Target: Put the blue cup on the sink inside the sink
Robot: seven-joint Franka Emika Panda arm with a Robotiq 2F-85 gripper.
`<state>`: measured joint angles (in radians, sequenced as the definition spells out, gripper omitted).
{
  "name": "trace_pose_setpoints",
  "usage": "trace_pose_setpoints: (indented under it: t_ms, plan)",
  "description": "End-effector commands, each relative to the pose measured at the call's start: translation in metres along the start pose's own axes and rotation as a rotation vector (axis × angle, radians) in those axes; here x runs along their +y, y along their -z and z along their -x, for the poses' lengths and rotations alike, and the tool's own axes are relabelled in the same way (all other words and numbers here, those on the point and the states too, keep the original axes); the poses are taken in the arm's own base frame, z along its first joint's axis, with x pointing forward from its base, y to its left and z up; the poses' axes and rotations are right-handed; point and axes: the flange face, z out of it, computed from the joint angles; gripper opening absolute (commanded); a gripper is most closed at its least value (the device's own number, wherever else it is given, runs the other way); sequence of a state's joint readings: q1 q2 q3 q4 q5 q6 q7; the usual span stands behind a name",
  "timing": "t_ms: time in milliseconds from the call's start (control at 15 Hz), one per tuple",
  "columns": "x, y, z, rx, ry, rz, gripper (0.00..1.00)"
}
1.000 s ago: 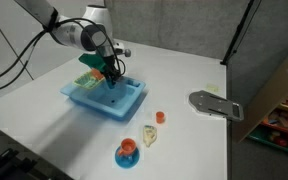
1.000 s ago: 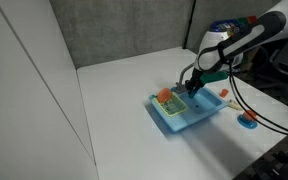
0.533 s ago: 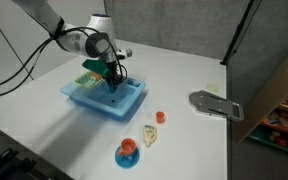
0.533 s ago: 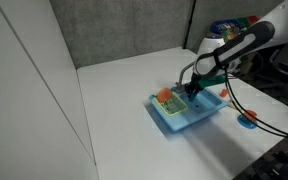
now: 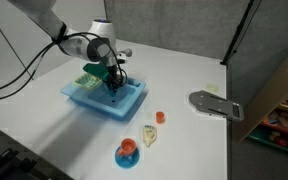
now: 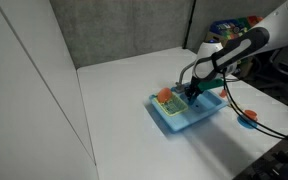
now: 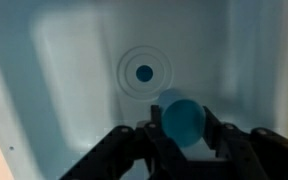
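Observation:
The light blue sink shows in both exterior views [image 5: 134,100] [image 6: 209,113]. In the wrist view its basin floor [image 7: 74,90] with the round drain [image 7: 143,72] fills the picture. My gripper [image 7: 183,128] is shut on the tiny blue cup [image 7: 182,120], which sits between the two black fingers just above the basin floor, a little beside the drain. In both exterior views the gripper [image 5: 115,84] [image 6: 190,93] reaches down into the sink and hides the cup.
A round blue plate with an orange cup [image 5: 127,152] and toy food pieces [image 5: 150,134] [image 5: 160,117] lie on the white table past the sink. A grey flat object [image 5: 214,104] lies farther off. An orange item [image 6: 165,95] sits in the sink's side part.
The gripper has sunk a little lower into the sink basin with the blue cup still held; the arm's wrist has shifted slightly.

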<state>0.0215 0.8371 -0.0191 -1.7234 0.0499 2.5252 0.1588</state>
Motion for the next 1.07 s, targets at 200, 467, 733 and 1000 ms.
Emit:
trace_pose_setpoints:
  t_ms: [200, 467, 733, 1000]
  plan:
    - [0.003, -0.006, -0.007, -0.022, -0.003, -0.007, 0.16]
    - [0.004, -0.004, -0.006, -0.019, 0.006, -0.009, 0.67]
    - [0.007, 0.003, -0.003, -0.022, 0.014, -0.018, 0.98]
    - [0.010, 0.021, 0.001, -0.029, 0.019, -0.011, 1.00]
